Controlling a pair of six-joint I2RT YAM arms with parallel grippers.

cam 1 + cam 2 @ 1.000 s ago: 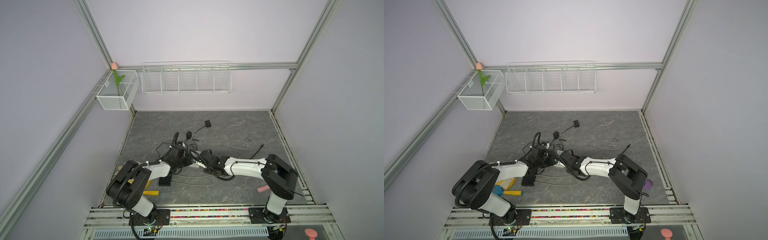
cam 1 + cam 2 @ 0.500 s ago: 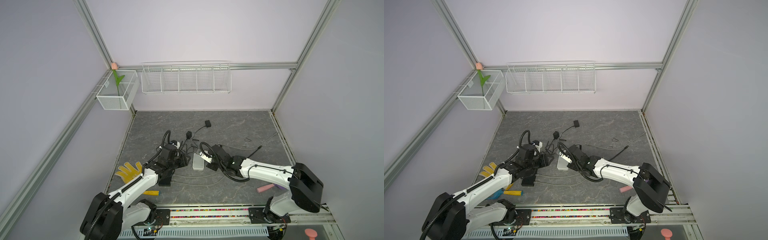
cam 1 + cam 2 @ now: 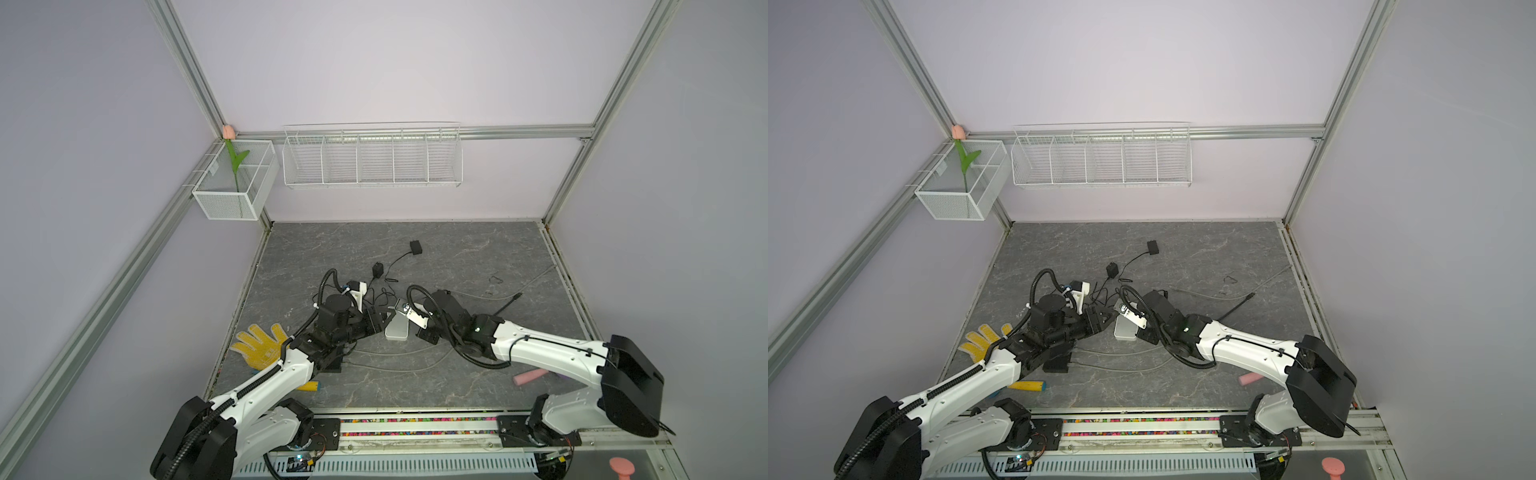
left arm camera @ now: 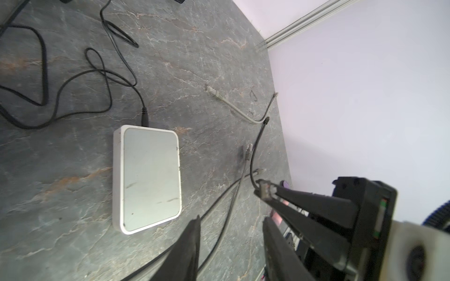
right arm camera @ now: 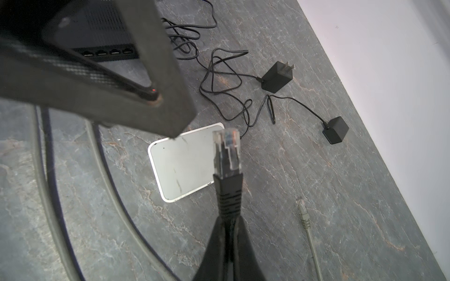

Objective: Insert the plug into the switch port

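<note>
Right gripper (image 5: 227, 226) pinches the black cable's plug (image 5: 226, 150), held beside the white box (image 5: 182, 167) at frame centre; black switch (image 5: 97, 31) lies upper left. Left gripper (image 4: 231, 219) gapes empty. Grey marbled tabletop (image 3: 457, 257) carries loose cables (image 5: 304, 220); lilac walls (image 3: 395, 62) enclose it.

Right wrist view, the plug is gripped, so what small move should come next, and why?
Probably swing the right gripper sideways to line the plug up with the port row on the black switch. The plug is clamped and raised by the white box, aimed to one side of those ports and not yet near them.
</note>
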